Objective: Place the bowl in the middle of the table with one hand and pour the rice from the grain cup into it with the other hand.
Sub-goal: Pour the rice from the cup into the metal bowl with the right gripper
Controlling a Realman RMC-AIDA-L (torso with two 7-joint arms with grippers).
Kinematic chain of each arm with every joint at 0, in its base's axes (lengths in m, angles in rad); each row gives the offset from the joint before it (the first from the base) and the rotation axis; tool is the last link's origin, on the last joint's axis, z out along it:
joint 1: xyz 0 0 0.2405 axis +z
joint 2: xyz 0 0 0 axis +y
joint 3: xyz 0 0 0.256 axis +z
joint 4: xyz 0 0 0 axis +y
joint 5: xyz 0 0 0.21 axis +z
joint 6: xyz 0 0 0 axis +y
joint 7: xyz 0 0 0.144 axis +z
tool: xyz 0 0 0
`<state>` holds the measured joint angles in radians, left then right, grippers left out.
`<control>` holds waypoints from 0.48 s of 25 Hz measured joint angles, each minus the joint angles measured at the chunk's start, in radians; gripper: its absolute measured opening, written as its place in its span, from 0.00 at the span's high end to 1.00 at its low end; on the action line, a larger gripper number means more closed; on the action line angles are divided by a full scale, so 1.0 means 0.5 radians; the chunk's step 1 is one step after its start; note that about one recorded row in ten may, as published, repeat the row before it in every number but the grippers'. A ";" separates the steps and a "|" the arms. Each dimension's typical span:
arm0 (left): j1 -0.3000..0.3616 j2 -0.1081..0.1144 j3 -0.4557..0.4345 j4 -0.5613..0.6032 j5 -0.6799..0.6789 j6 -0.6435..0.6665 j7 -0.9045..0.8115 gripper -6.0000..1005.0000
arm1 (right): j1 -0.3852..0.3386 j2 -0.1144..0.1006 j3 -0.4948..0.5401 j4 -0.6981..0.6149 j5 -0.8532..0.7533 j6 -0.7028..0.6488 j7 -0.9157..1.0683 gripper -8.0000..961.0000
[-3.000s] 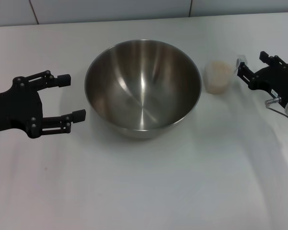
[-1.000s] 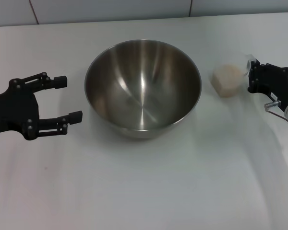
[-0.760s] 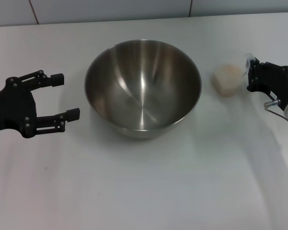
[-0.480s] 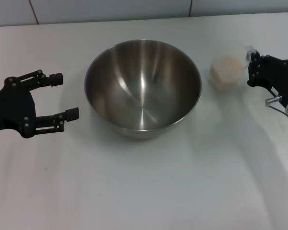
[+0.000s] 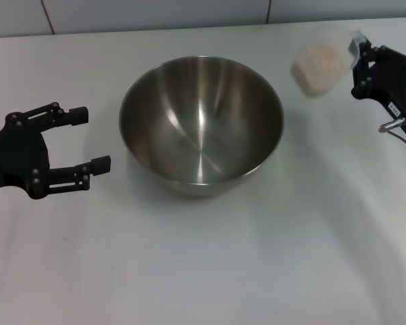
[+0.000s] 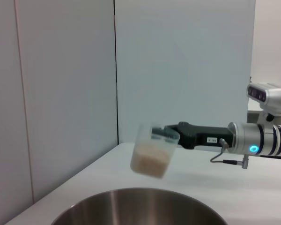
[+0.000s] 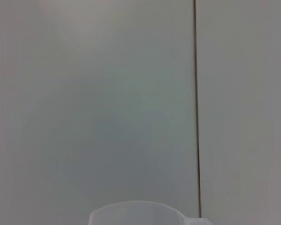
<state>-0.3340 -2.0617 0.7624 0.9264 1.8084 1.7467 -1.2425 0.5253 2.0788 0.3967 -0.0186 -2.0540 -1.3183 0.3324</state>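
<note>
White table holds the empty bowl; right gripper apparently clamps the raised grain cup of rice. Left gripper waits, spread, empty. Next: carry over, tip.

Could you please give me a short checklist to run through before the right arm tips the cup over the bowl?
1. Cup held by right gripper: ok.
2. Cup lifted off the table: ok, seen in the left wrist view.
3. Rice inside the cup: ok.
4. Cup above the bowl: not ok, it is off to the right.
5. Bowl empty: ok.
6. Left gripper off the bowl: ok, open beside it.
</note>
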 joint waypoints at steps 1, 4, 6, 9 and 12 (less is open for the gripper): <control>0.000 0.000 0.000 0.000 0.000 0.002 0.000 0.14 | 0.002 -0.001 0.000 -0.003 0.000 -0.089 0.000 0.99; 0.000 0.000 0.000 0.000 0.000 0.005 0.000 0.14 | 0.010 -0.002 0.001 -0.006 0.000 -0.174 0.000 0.99; 0.000 0.000 0.000 0.000 0.000 0.005 0.000 0.14 | 0.018 -0.004 0.000 -0.006 0.000 -0.257 0.000 0.99; 0.003 0.000 0.000 0.000 0.000 0.005 0.000 0.14 | 0.026 -0.004 -0.002 -0.006 0.000 -0.349 0.000 0.99; 0.010 0.000 0.000 0.000 0.000 0.005 0.000 0.14 | 0.042 -0.004 0.001 -0.006 0.000 -0.373 -0.001 0.99</control>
<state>-0.3292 -2.0617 0.7624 0.9264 1.8084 1.7490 -1.2425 0.5461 2.0769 0.3970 -0.0215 -2.0539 -1.5048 0.3320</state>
